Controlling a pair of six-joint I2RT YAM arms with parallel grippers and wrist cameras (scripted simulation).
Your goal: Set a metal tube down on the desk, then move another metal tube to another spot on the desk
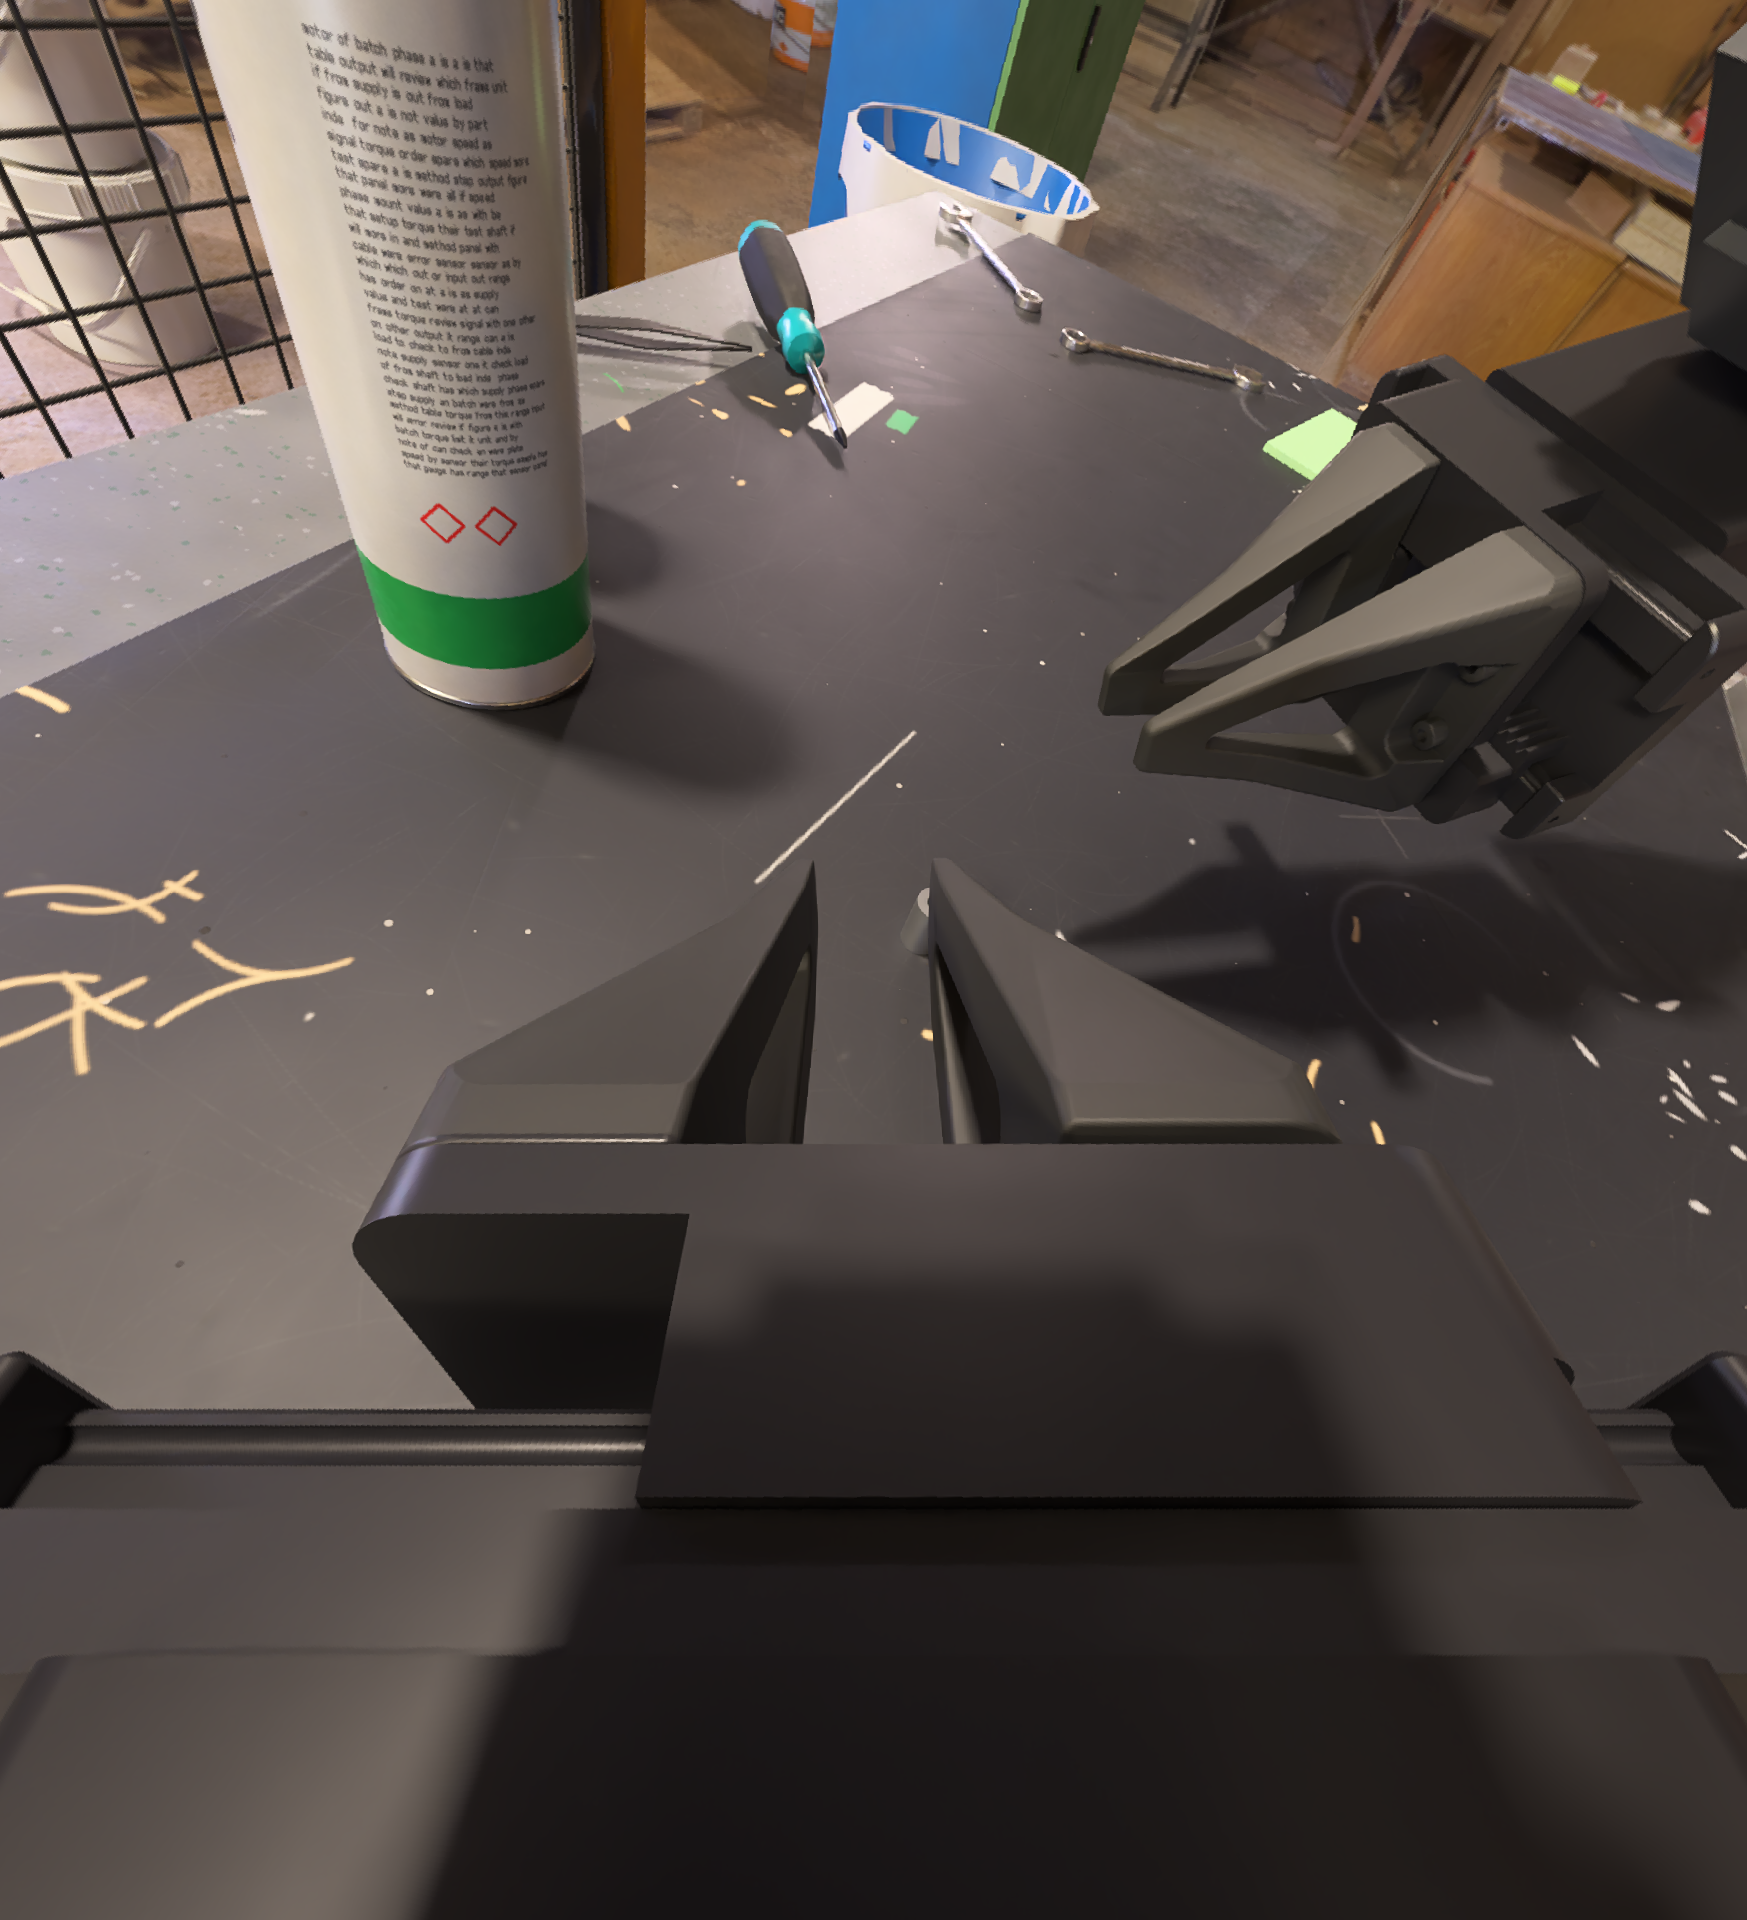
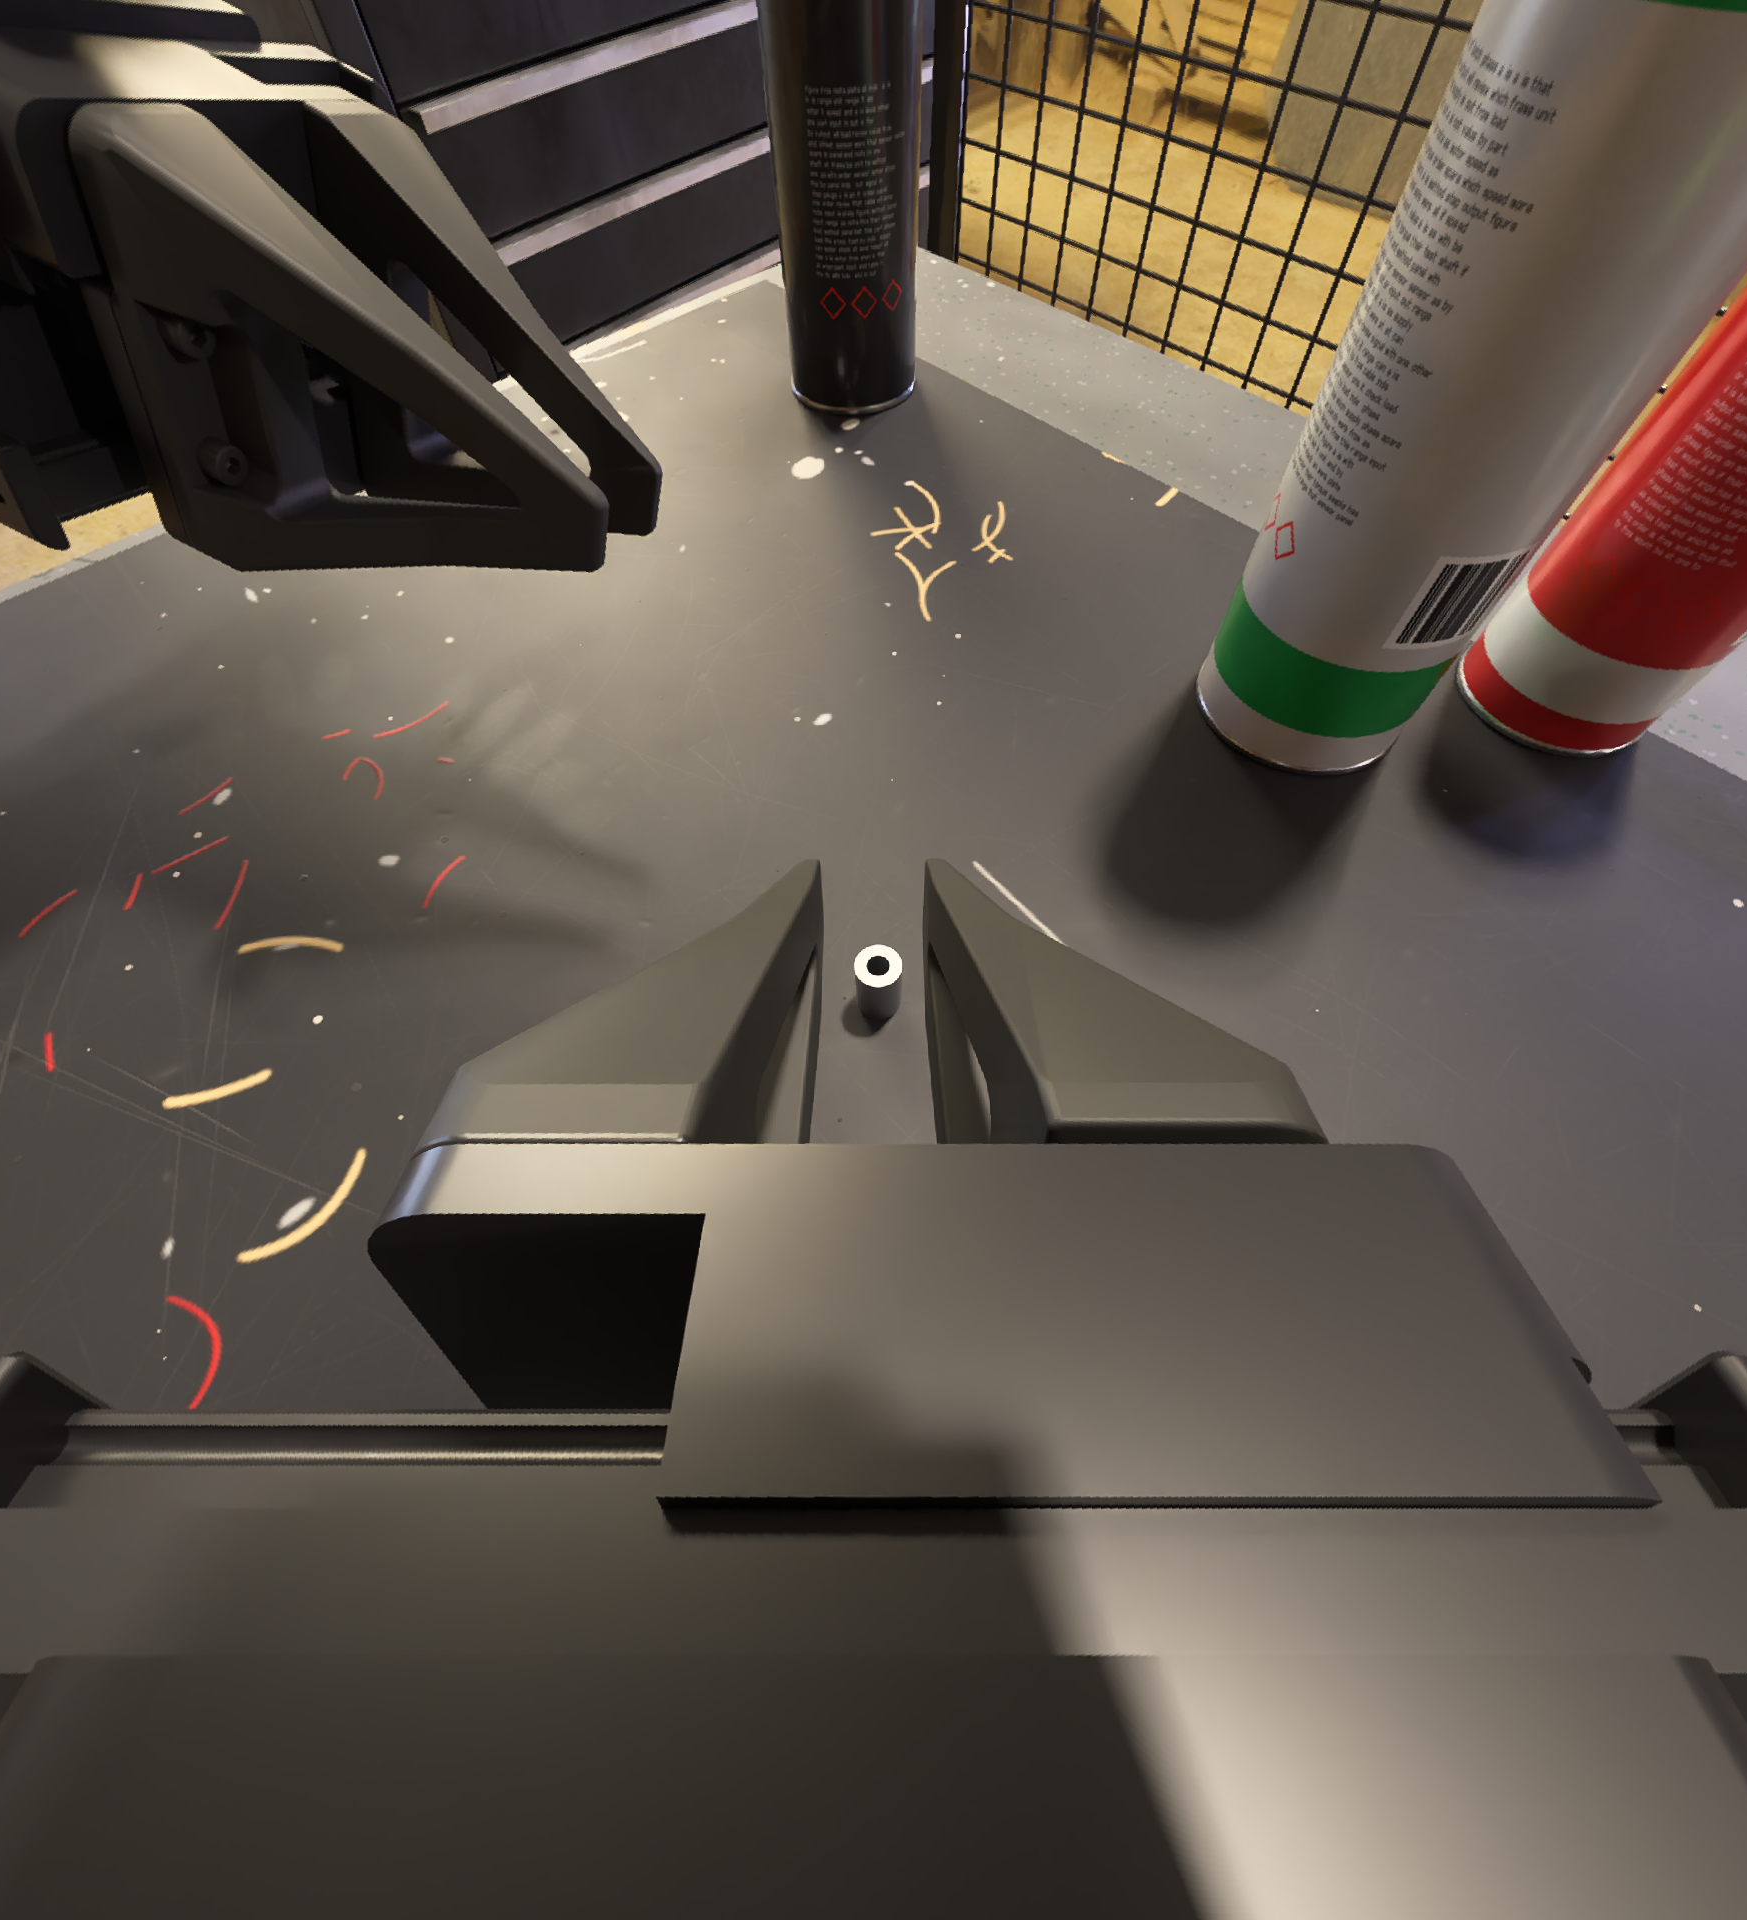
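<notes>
A small silver metal tube (image 2: 877,982) stands upright on the dark desk (image 2: 1264,1039), seen in the narrow gap between my right gripper's (image 2: 873,864) fingers. The fingers are slightly apart, do not touch the tube, and hold nothing. In the left wrist view, the same tube (image 1: 916,920) peeks out on the desk (image 1: 588,935), mostly hidden behind the right finger of my left gripper (image 1: 875,864). This gripper is also slightly open and empty. Each gripper shows in the other's view, the right (image 1: 1123,722) and the left (image 2: 625,525), both hovering above the desk.
A tall white and green spray can (image 1: 453,416) stands at the back; it also shows in the right wrist view (image 2: 1388,416), beside a red can (image 2: 1679,520) and a black can (image 2: 853,208). A screwdriver (image 1: 791,322), two wrenches (image 1: 994,255) (image 1: 1160,358), a wire mesh fence (image 2: 1160,156).
</notes>
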